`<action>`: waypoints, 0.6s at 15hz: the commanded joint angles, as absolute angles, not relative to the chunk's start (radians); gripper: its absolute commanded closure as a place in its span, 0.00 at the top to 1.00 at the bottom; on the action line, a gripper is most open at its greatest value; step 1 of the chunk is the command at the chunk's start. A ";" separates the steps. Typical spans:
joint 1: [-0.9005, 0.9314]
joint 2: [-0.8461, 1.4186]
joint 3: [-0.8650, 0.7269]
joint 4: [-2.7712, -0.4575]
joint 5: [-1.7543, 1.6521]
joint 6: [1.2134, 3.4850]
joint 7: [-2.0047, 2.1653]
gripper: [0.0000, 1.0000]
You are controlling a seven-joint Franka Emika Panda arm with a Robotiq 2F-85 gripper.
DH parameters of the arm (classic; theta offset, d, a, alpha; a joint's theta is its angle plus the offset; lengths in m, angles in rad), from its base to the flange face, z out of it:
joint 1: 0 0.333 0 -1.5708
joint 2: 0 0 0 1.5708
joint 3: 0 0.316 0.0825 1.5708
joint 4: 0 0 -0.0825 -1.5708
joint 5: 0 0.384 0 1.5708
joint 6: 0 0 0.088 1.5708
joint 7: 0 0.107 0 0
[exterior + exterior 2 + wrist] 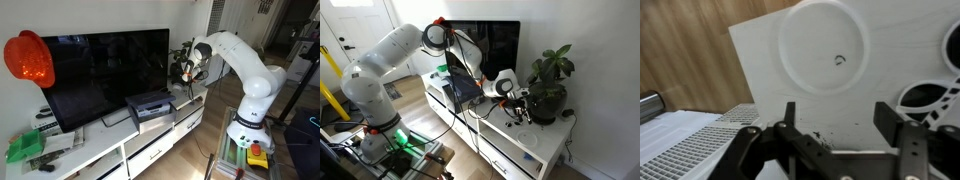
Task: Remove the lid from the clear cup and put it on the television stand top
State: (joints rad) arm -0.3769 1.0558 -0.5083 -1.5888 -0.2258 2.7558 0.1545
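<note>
In the wrist view a round whitish lid (823,45) is seen from above on the white television stand top (768,70). It lies flat, not on the clear cup, and the cup body is not visible. My gripper (840,108) is open and empty, just short of the lid, with bare white surface between the fingers. In both exterior views the gripper (187,72) (517,106) hovers low over the end of the stand (548,135), next to the potted plant (550,85).
Round rims (927,96) lie to the right of the lid. A grey box-shaped device (150,103) and a television (100,75) stand on the cabinet. The stand's edge drops to the wood floor (690,50). Red object (28,58) at the far end.
</note>
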 commanded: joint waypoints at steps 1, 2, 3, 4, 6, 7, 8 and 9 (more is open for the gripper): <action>-0.322 0.977 -0.558 -1.663 -0.238 2.660 0.127 1.00; -0.327 0.949 -0.547 -1.679 -0.242 2.652 0.096 1.00; -0.330 0.929 -0.540 -1.692 -0.245 2.657 0.077 1.00; -0.349 0.896 -0.513 -1.715 -0.244 2.671 0.030 1.00; -0.384 0.841 -0.462 -1.750 -0.241 2.680 -0.063 1.00; -0.398 0.814 -0.439 -1.771 -0.238 2.682 -0.103 1.00; -0.414 0.787 -0.414 -1.786 -0.232 2.656 -0.145 1.00; -0.436 0.757 -0.384 -1.802 -0.222 2.638 -0.186 1.00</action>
